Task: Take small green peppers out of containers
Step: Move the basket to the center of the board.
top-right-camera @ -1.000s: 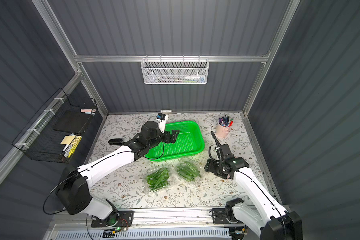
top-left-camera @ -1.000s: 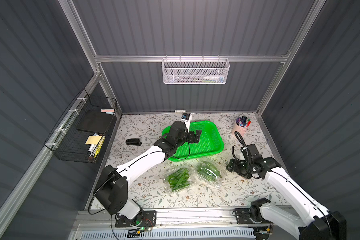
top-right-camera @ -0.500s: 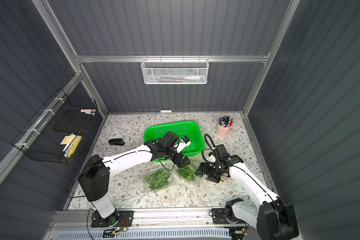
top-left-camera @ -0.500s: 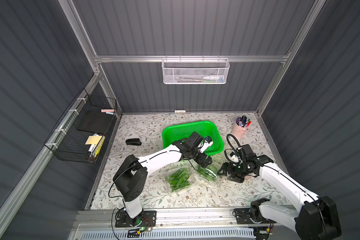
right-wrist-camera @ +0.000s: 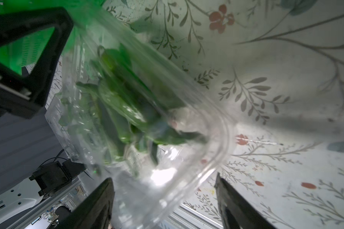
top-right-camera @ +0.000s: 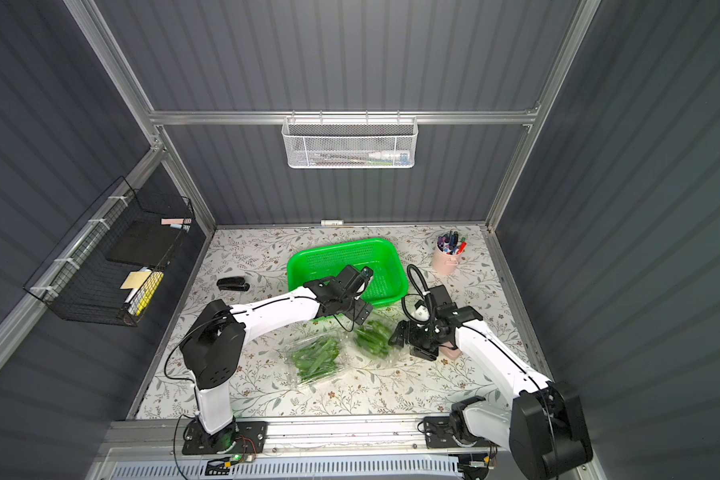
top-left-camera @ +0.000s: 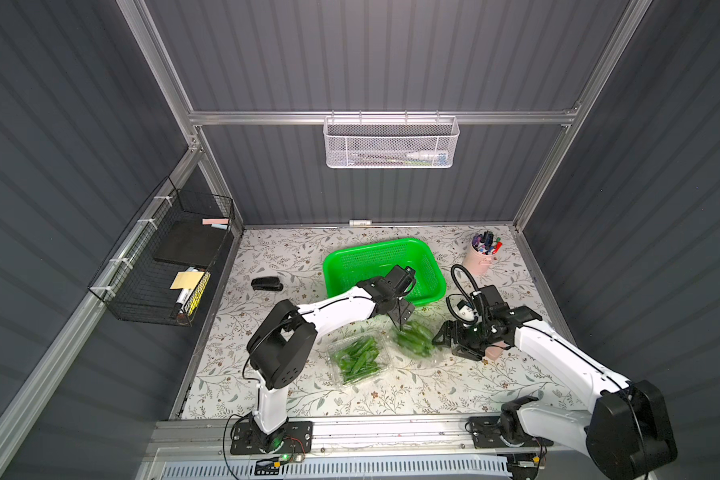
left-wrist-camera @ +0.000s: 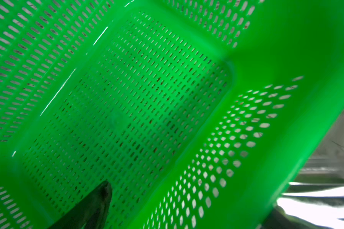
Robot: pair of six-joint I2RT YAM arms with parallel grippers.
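Right gripper (right-wrist-camera: 162, 177) is the one I'm steering. Its jaws stand wide apart with nothing pinched: the rounded near corner of the clear clamshell container (right-wrist-camera: 197, 119) pokes in between the two fingertips (right-wrist-camera: 104, 190), and neither pad visibly touches it. The small green peppers (right-wrist-camera: 115, 103) lie heaped inside that box, straight ahead of the jaws, behind thin plastic that looks smeared, as if the box is shifting. On the far side of the box from my fingers, the left gripper (top-left-camera: 400, 316) hangs spread open over the opposite edge, with the bright green perforated basket (top-left-camera: 337, 266) right behind it. Its wrist camera sees almost nothing but basket. My read is that the step in hand is bracing this box and getting its lid open. I would close slowly on the rim only, since plastic this thin will likely buckle, or skate across the floral tabletop (top-left-camera: 433, 386), if squeezed or shoved. Ideally one gripper pins the base low while the other lifts the lid flap, though I can't tell where the hinge or latch sits. The second clamshell (top-left-camera: 358, 359), also full of peppers, lies just beside the first, off to one side of my jaws. My right forearm stretches low over the table, fingers angled mostly downward at the box. The left arm reaches out long, its wrist bent downward.
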